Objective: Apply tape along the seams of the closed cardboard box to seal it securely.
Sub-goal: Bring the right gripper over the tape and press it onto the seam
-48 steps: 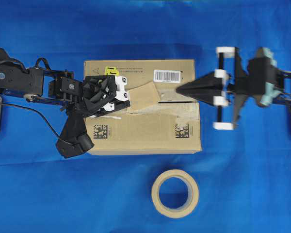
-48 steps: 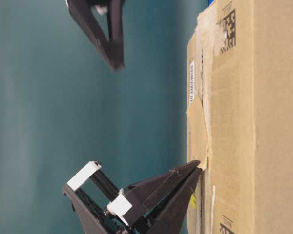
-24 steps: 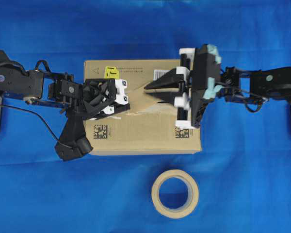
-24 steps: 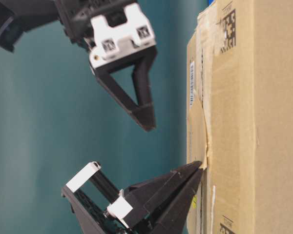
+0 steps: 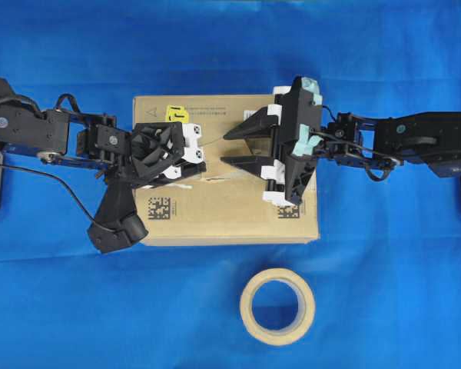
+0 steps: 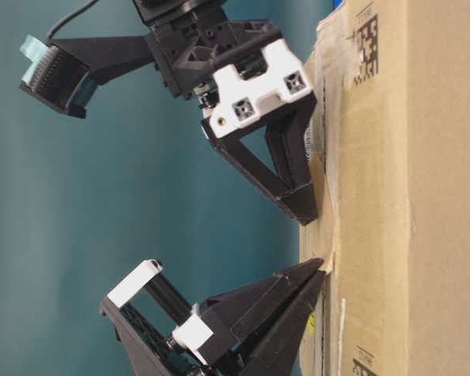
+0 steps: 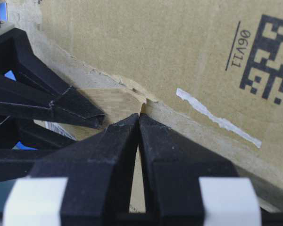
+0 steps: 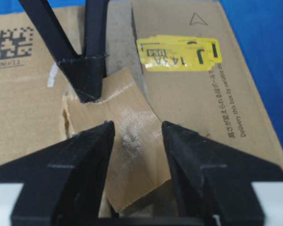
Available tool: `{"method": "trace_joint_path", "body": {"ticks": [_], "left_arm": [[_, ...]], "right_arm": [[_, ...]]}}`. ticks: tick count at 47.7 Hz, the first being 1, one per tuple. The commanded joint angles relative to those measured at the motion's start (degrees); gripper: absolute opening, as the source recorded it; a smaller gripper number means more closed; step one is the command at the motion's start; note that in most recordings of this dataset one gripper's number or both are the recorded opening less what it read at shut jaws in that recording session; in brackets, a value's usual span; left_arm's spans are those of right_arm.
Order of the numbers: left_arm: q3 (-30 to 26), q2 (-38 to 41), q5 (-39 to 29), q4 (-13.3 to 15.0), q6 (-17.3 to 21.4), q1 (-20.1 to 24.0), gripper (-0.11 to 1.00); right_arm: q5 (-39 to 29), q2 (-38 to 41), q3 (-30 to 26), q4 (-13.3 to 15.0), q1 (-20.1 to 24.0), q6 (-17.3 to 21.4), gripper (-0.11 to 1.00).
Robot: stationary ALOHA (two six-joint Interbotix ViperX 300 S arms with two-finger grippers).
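Note:
The cardboard box (image 5: 230,219) lies flat, with its yellow sticker (image 5: 177,114) at the back. The seam (image 5: 215,178) runs along its top, edged by pale residue. The tan tape (image 5: 235,148) lies over the seam near the middle. My left gripper (image 5: 203,159) is shut at the tape's corner, its tips down on the box top (image 7: 139,117). My right gripper (image 5: 224,147) is open and low over the tape (image 8: 127,136), one finger on each side of it (image 8: 137,126). In the table-level view its fingertips (image 6: 304,210) almost touch the tape's raised edge.
A beige tape roll (image 5: 277,306) lies on the blue cloth (image 5: 384,307) in front of the box. Both arms reach in over the box top from opposite sides. A black data-matrix code (image 5: 159,207) marks the box's front left.
My right gripper has come in from the right, dropped toward the box top and opened over the tape. My left gripper has stayed shut in the same place.

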State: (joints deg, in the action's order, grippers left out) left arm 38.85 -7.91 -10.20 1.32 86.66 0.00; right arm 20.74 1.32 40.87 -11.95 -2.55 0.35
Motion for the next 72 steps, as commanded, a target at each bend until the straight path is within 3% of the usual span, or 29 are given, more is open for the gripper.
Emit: {"method": "trace_joint_path", "body": {"ticks": [1, 36, 42, 46, 51, 60, 72], "left_arm": [[-0.5, -0.6, 0.3, -0.1, -0.2, 0.3, 0.02], [-0.7, -0.6, -0.8, 0.0, -2.3, 0.4, 0.02], [-0.7, -0.6, -0.9, 0.0, -4.0, 0.4, 0.03], [-0.7, -0.7, -0.9, 0.0, -5.5, 0.4, 0.1], [-0.5, -0.7, -0.8, 0.0, -7.0, 0.4, 0.29], [-0.4, -0.9, -0.5, 0.0, -6.2, 0.2, 0.59], [-0.8, -1.1, -3.9, 0.0, -7.1, -0.4, 0.6]], "right_arm": [[0.6, -0.2, -0.9, -0.2, -0.1, 0.0, 0.47], [-0.2, 1.0, -0.2, -1.1, -0.1, 0.1, 0.47], [-0.2, 1.0, -0.2, -1.1, -0.1, 0.0, 0.46], [-0.2, 1.0, -0.2, -1.1, -0.1, 0.0, 0.47], [-0.2, 1.0, -0.2, -1.1, -0.2, 0.0, 0.47], [-0.2, 1.0, -0.2, -1.1, -0.1, 0.0, 0.47], [-0.4, 1.0, -0.2, -1.1, -0.2, -0.1, 0.47]]}}
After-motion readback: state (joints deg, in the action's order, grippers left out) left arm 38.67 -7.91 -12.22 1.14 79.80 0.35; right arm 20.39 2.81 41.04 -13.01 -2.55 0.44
